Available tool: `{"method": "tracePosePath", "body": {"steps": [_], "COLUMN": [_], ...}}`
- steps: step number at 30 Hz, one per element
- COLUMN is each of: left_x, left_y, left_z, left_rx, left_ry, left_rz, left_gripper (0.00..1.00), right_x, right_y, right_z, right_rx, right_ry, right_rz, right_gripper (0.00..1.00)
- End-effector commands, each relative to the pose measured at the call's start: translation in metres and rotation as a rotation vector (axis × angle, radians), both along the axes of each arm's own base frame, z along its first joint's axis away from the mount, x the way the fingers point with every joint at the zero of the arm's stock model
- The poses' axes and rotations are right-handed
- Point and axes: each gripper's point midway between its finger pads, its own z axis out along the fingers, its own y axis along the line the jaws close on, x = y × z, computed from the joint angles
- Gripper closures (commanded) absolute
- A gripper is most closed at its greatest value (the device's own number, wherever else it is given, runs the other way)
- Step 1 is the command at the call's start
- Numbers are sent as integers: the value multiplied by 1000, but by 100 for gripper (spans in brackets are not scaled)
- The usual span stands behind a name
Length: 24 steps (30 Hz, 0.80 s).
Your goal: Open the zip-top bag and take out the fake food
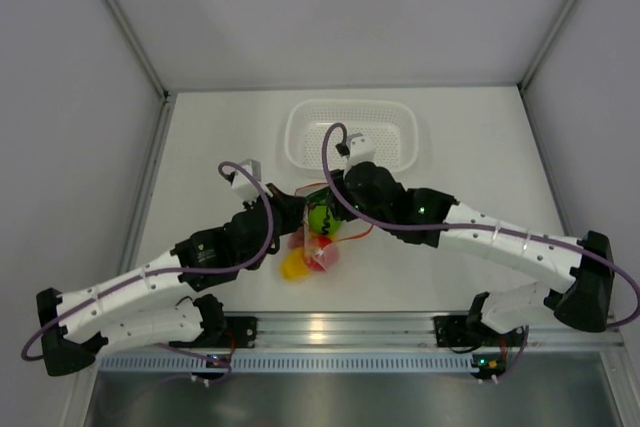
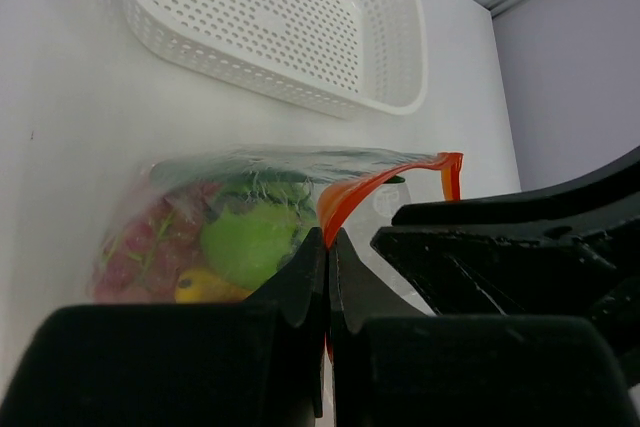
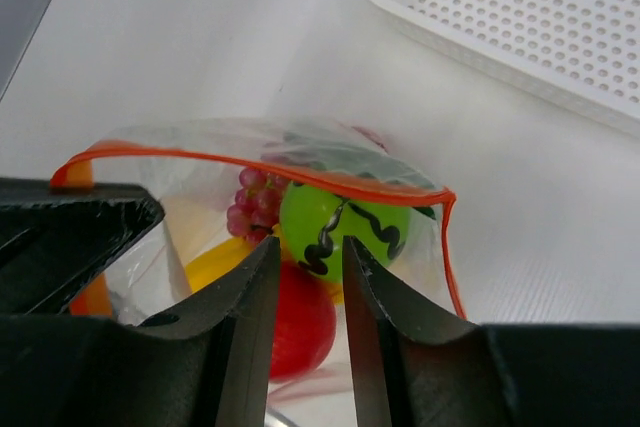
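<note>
Left wrist view: left gripper [image 2: 327, 237] is clamped on the zip-top bag [image 2: 260, 162]'s orange lip. The right gripper [image 3: 308, 252], jaws slightly apart, should take the opposite lip above the fake food [image 3: 340, 222], I'd say.

The left arm [image 1: 150, 282] and right arm [image 1: 500, 237] are stretching inward, wrists almost meeting. The left tool [image 2: 328, 239] is pinching the zip-top bag [image 2: 250, 162] by its orange strip, fingers pressed together. The right tool [image 3: 310, 247] is holding its fingers apart.
</note>
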Motion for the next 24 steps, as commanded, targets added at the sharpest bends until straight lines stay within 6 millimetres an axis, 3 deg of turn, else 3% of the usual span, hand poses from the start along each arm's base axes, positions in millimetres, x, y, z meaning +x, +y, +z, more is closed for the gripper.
{"method": "tracePosePath", "body": {"steps": [1,13,24], "left_x": [-1,-3,-4], "left_y": [2,7,12], "left_z": [11,1,-4], "left_rx": [-53,-56,-54], "left_ry": [-17,-5,-8], "left_rz": [13,21,31], "left_gripper": [100,100,100], "right_x": [24,52,55], "right_y": [7,27,38], "right_z": [18,-27,-60], "right_rx": [97,57,15], "right_ry": [-101,-109,-62], "right_rz": [-121,-221,-216], "right_gripper": [68,70,72]}}
